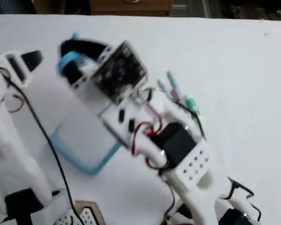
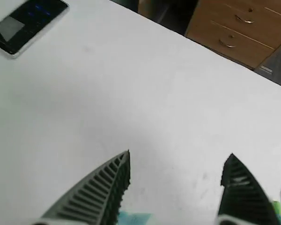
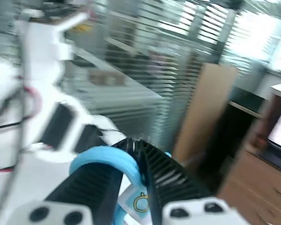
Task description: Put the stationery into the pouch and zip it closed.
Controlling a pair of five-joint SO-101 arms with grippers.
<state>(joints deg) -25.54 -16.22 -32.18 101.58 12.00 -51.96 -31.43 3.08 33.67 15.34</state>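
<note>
Right pincer (image 3: 136,146) pinches the blue ring (image 3: 103,159) (by its rim only), so it may slip and miss the pouch (image 1: 82,136); left pincer (image 2: 180,155) stands spread

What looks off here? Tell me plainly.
The right gripper is shut on the blue loop, apparently the strap of the pouch, yet the pens lie loose on the table, outside it. A phone lies on the table too, no part of the job.
</note>
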